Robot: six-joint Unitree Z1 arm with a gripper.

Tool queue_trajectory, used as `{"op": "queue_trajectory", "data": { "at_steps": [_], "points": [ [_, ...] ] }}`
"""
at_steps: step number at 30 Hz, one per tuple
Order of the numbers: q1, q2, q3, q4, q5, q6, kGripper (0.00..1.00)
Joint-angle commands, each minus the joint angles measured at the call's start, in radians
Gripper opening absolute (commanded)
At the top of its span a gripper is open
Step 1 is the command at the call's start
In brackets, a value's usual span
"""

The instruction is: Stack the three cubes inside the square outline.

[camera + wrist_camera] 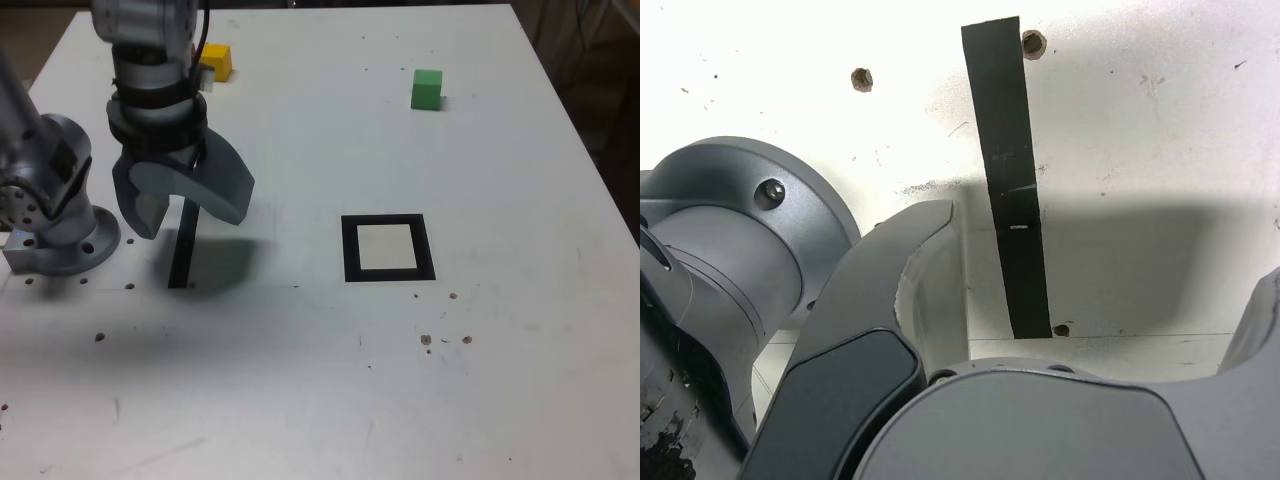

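A yellow cube [218, 61] sits at the far side of the white table, partly behind my arm. Toward the exterior view's right, also at the far side, stands a green cube [427, 89]. The square outline [349, 250], black with a pale centre, lies mid-table with nothing inside it. My gripper [187, 220] hangs open and empty above a thin black strip [184, 248], well to the exterior view's left of the outline. In the wrist view the gripper [1100, 260] shows wide-spread jaws over the strip [1012, 200]; no cube appears there.
The arm's grey round base [62, 242] is bolted to the table at the exterior view's left, close beside the gripper, and also fills one side of the wrist view as base [740, 230]. Small screw holes [427, 340] dot the table top.
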Motion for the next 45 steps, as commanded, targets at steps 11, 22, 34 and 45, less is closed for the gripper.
{"op": "queue_trajectory", "data": {
  "at_steps": [11, 22, 34, 45],
  "points": [
    [0.000, -0.006, 0.000, 0.004, -0.001, 0.001, 0.99],
    [0.000, -0.004, -0.006, -0.016, 0.013, 0.001, 0.99],
    [0.127, -0.008, -0.063, 0.040, 0.040, 0.029, 0.99],
    [0.320, 0.042, -0.141, 0.096, 0.045, 0.151, 0.99]
  ]
}}
